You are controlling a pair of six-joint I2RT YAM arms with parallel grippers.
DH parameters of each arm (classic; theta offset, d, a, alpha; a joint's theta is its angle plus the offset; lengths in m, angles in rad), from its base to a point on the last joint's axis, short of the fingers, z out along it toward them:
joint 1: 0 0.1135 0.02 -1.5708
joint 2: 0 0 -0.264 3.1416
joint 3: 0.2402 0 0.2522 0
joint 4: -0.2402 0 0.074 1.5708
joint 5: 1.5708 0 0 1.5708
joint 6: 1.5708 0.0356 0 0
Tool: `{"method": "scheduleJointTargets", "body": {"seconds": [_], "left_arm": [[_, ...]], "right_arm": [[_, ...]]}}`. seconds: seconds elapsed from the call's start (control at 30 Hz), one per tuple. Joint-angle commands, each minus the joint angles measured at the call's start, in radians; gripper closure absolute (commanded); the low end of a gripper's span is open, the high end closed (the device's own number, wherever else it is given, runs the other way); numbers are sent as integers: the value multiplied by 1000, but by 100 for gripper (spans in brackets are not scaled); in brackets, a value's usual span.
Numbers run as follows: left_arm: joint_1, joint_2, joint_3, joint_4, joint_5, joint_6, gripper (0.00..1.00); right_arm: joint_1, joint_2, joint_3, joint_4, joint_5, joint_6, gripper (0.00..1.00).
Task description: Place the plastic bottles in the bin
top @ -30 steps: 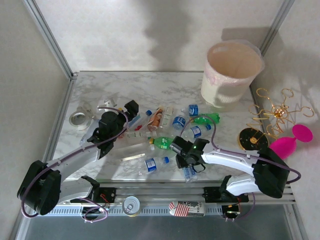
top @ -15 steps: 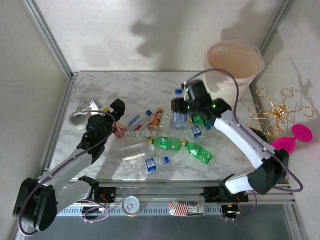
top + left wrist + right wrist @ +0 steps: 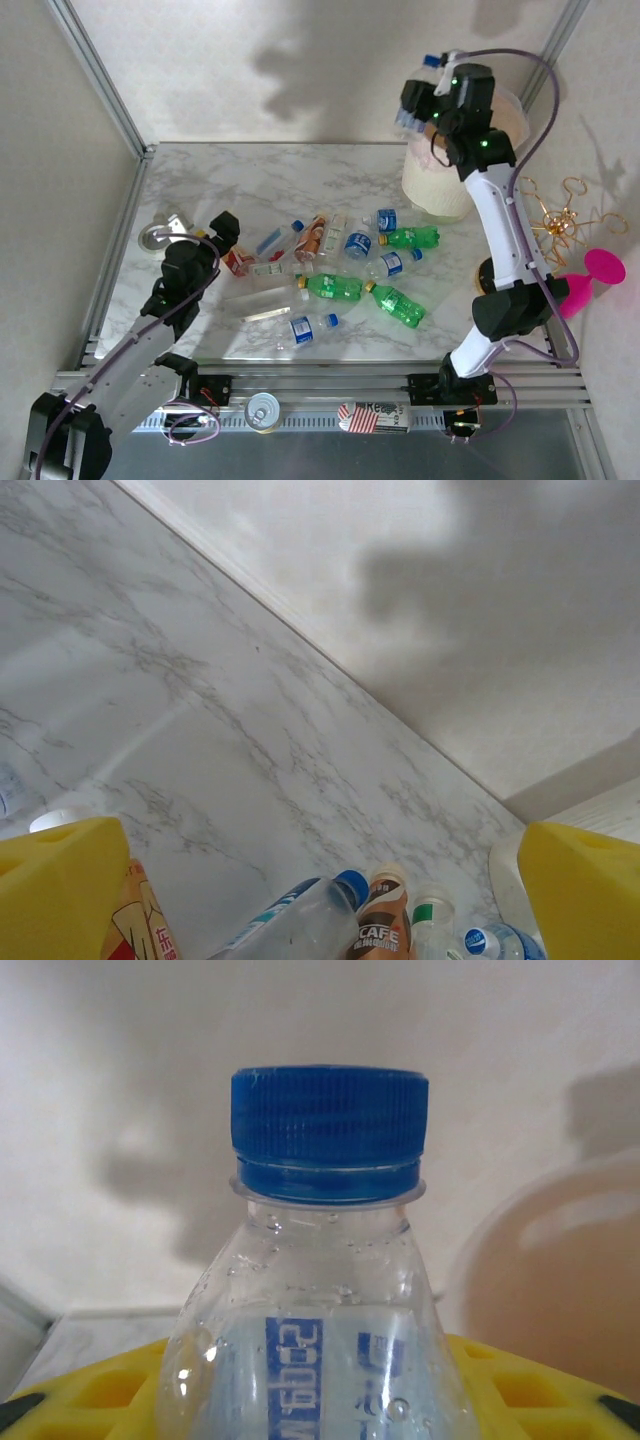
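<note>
Clear plastic under a blue cap: one of the plastic bottles (image 3: 320,1290), pinched upright between the yellow pads (image 3: 90,1400) of the right gripper (image 3: 420,100) and held high, right at the left rim of the bin (image 3: 432,185). Could go wrong at the drop. Looks closer to the rim than to the middle of the opening, so might clip the edge if let go here, bounce back onto the table (image 3: 250,180), or drag the thin pinkish liner (image 3: 560,1300) down with it. Probably needs a little more reach to the right first. Left gripper (image 3: 222,226) spread wide and empty, some way above the marble at the left end of the other bottles (image 3: 335,287) — green, clear and one orange-labelled, all lying flat, well apart from the bin. Hard to judge: height above the rim and contents of the bin, with much of the opening covered by arm and wrist from above. Lower body of the held bottle cut off in the right wrist view, so exact grip point unclear.
</note>
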Motion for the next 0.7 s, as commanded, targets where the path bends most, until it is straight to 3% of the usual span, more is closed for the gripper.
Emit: {"method": "scheduleJointTargets", "body": {"seconds": [0.0, 0.13, 0.33, 0.53, 0.67], "left_arm": [[11, -11, -25, -30, -6, 12, 0], [13, -8, -25, -26, -3, 6, 0], [14, -11, -26, -43, -21, 20, 0], [19, -29, -21, -52, -47, 45, 0], [26, -59, -14, -79, -72, 66, 0]], "right_arm": [[-53, 43, 32, 90, 133, -63, 62], [-95, 98, 60, 119, 243, -136, 62], [-130, 196, 100, 55, 284, -183, 60], [-132, 246, 48, 2, 254, -146, 53], [-132, 253, 21, -12, 255, -122, 42]]}}
